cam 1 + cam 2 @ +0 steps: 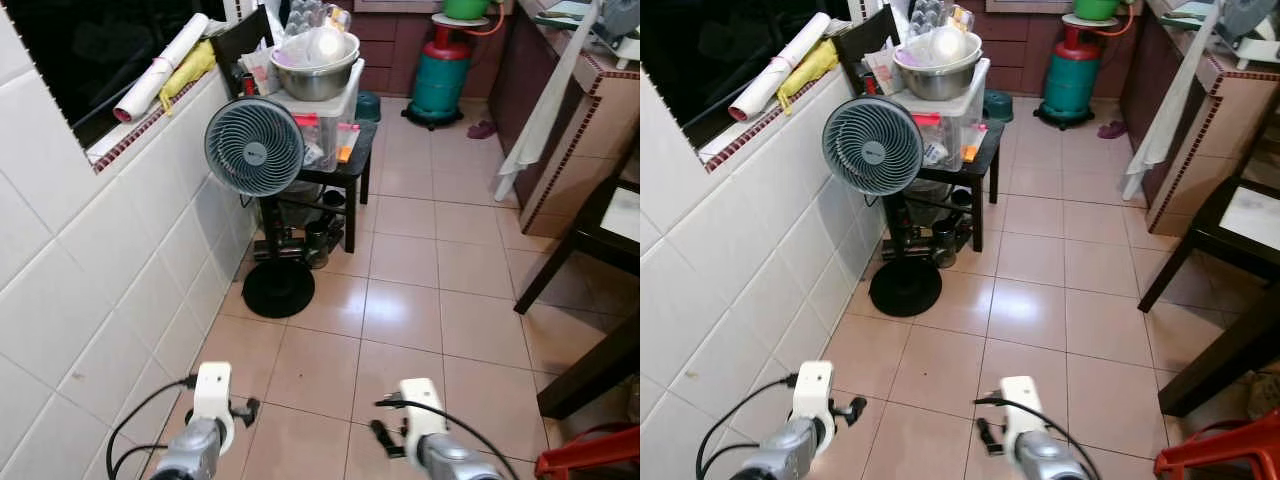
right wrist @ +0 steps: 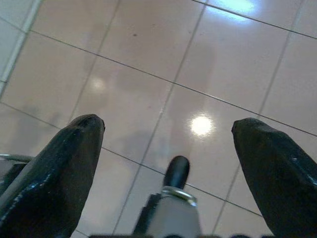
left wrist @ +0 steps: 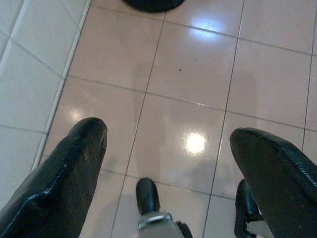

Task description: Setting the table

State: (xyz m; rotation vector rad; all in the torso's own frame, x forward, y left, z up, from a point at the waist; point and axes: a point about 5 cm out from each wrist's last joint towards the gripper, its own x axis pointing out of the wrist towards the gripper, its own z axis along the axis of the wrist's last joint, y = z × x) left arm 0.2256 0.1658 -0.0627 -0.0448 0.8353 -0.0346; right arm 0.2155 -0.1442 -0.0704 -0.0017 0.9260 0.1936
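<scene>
Left gripper (image 3: 168,144): fingers spread wide, holding nothing, hanging high over the bare floor (image 1: 400,310) with the tiled wall (image 1: 90,270) just to its outer side.
Right gripper (image 2: 168,134): also spread wide and empty, beside the left one, only floor tiles beneath it.
Task's thing: no plate, cup or cutlery is near either gripper. The likeliest tableware is the steel bowl (image 1: 316,72) well ahead and, from side to side, between the two grippers, sitting on a clear plastic box (image 1: 335,115) on a small dark stand (image 1: 352,175).
Bowl's load: pale, translucent things are heaped in it; what they are is too blurred to tell.
Handling, as a judgement: the bowl looks stiff, thin-walled and light, but smooth and slippery; the loose heap would shift if it tilts.
Where to grip: probably the rolled rim, one finger inside and one outside, on the near side, kept level.
In the way: a fan (image 1: 254,147) on a round base (image 1: 278,288) stands between the left gripper and the stand.
Table: a dark one (image 1: 615,220) is ahead and far to the right of the right gripper.
Stage: seemingly still approaching, nothing picked up yet.
</scene>
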